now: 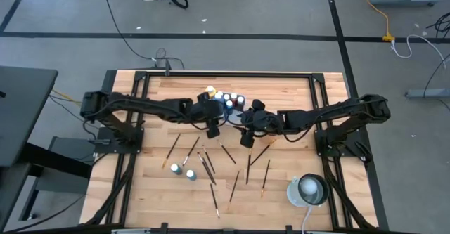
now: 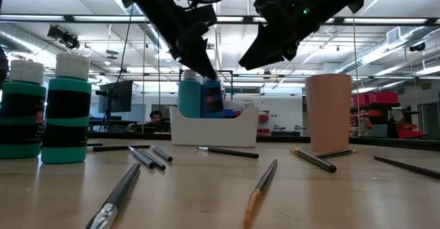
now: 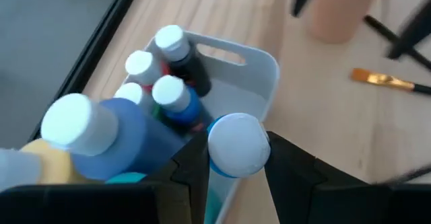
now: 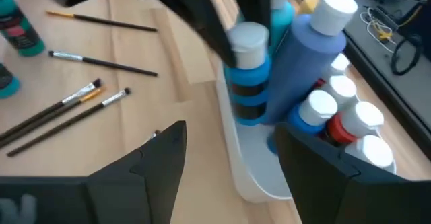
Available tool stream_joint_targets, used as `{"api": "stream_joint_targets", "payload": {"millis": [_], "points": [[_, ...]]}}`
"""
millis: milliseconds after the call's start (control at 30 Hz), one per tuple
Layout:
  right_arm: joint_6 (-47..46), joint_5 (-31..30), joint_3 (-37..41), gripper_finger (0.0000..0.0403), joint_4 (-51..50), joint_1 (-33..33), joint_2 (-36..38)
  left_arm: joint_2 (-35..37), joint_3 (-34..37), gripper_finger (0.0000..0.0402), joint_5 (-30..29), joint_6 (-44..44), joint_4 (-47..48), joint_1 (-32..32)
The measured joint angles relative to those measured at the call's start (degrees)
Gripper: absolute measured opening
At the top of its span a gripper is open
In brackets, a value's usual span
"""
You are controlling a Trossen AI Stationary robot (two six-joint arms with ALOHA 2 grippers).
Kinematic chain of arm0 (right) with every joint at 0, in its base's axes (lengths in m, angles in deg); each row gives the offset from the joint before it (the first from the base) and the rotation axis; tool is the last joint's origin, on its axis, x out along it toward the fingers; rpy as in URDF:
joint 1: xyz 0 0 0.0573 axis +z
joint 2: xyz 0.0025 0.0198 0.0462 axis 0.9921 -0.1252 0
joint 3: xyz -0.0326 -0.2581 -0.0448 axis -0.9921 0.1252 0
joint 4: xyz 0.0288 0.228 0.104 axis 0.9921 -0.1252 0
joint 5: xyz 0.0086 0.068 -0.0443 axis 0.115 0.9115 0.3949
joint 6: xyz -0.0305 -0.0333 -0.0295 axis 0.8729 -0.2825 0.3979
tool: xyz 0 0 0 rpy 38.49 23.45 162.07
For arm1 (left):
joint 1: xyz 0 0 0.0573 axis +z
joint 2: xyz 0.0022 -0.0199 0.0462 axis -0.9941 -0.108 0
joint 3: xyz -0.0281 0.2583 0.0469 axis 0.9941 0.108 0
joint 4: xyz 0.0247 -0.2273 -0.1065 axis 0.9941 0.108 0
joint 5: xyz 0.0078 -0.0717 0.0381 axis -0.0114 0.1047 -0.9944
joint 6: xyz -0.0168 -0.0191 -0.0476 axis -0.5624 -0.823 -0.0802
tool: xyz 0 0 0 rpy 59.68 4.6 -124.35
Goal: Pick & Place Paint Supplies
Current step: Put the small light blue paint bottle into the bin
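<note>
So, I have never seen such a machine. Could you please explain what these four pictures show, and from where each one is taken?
It is a robot with two dark arms at a wooden table. One picture looks straight down from above, one looks level across the table top, and two come from cameras on the arms' wrists.

On the table lie thin paintbrushes, two teal paint bottles, a white tray already holding several bottles, and an orange-brown cup.

The left gripper is at the tray, shut on a blue bottle with a white cap, which it holds at the tray's edge. The right gripper is open and empty, hovering close beside the tray.
</note>
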Motion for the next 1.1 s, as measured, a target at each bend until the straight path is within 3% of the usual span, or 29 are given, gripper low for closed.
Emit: {"api": "stream_joint_targets", "payload": {"millis": [600, 1100], "points": [[-0.04, 1.47, 0.0, 0.0233, 1.31, 0.0, 0.0, -0.1, 0.24, 0.0129, 0.66, -3.01, 6.89, 4.03], [-0.61, 2.69, 0.0, 0.0233, 2.5, 0.0, -0.09, -0.1, 2.03, 0.0142, 4.74, -2.65, 4.72, 7.21]]}}
